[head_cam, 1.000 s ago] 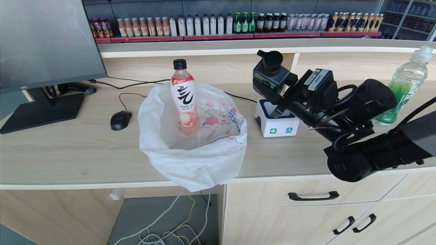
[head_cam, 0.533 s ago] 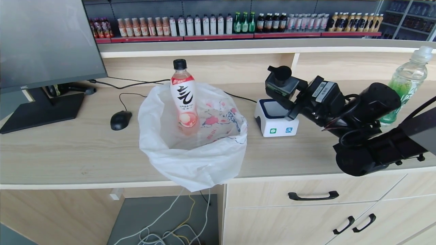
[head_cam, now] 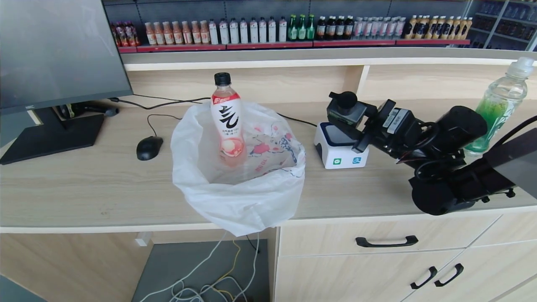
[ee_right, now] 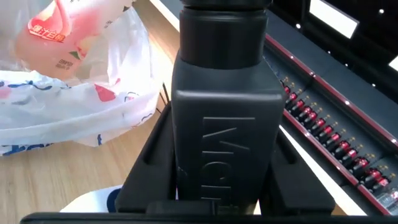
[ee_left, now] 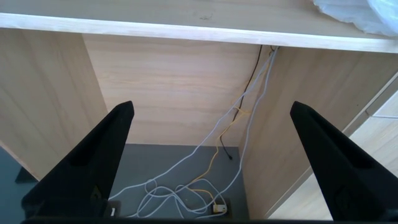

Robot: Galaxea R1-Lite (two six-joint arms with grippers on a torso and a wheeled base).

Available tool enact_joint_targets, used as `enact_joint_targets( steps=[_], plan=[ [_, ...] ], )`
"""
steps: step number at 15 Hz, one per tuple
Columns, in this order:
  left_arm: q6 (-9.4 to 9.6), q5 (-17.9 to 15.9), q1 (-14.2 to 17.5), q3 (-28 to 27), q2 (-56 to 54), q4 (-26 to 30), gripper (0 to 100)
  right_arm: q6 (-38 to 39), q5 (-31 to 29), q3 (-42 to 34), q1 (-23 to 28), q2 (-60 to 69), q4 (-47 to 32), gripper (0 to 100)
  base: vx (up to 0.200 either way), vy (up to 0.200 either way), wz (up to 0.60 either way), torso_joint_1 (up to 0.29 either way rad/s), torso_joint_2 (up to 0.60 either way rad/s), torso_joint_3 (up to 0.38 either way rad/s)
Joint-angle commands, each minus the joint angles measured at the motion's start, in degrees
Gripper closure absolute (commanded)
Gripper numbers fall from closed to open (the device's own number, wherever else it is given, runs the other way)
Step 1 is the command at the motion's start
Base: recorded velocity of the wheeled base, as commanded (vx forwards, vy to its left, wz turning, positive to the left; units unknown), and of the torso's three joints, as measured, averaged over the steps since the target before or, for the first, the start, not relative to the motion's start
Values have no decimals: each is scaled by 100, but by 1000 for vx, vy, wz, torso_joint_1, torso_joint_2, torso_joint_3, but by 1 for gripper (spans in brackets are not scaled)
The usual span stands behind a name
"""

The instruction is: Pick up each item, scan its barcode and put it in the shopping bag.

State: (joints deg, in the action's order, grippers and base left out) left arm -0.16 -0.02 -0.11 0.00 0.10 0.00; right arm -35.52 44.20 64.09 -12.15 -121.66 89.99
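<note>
The right tool (head_cam: 360,126) grips a dark bottle (head_cam: 343,110) over the scanner (head_cam: 340,157), 3 o'clock of the bag (head_cam: 235,193), to show its barcode. The left tool (ee_left: 211,109) is spread, empty.

Counter (head_cam: 84,184): shopping bag (head_cam: 239,193) at centre, overhanging the front edge, with one bottle (head_cam: 228,121) upright in it. From the bag: mouse (head_cam: 149,147) at 9 o'clock, monitor (head_cam: 58,50) at 10, scanner (head_cam: 342,155) at 3, lone bottle (head_cam: 497,109) well beyond at 2. Right gripper (head_cam: 363,124) holds a capped bottle (head_cam: 346,110) over the scanner.

shopping bag (head_cam: 239,197) thin crinkled plastic; counter (head_cam: 84,188) matt wood grain; black bottle (ee_right: 221,124) matt plastic; scanner (head_cam: 340,157) glossy white plastic.
</note>
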Motion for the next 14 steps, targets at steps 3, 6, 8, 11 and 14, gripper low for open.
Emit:
enact_joint_targets(
  steps=[3, 6, 8, 11, 14],
  plan=[
    [-2, -6, 2, 0, -1, 0, 0, -7, -8, 34, 11, -33, 1, 100, 0, 0, 0, 0, 0, 0],
    [-2, -6, 2, 0, -1, 0, 0, -25, 1, 51, 11, -77, 1, 100, 0, 0, 0, 0, 0, 0],
    [-2, -6, 2, 0, -1, 0, 0, -25, 1, 87, 11, -112, 1, 100, 0, 0, 0, 0, 0, 0],
    [-2, -6, 2, 0, -1, 0, 0, -42, 9, 122, 3, -156, 1, 100, 0, 0, 0, 0, 0, 0],
    [-2, -6, 2, 0, -1, 0, 0, -51, 9, 148, 3, -174, 1, 100, 0, 0, 0, 0, 0, 0]
  ],
)
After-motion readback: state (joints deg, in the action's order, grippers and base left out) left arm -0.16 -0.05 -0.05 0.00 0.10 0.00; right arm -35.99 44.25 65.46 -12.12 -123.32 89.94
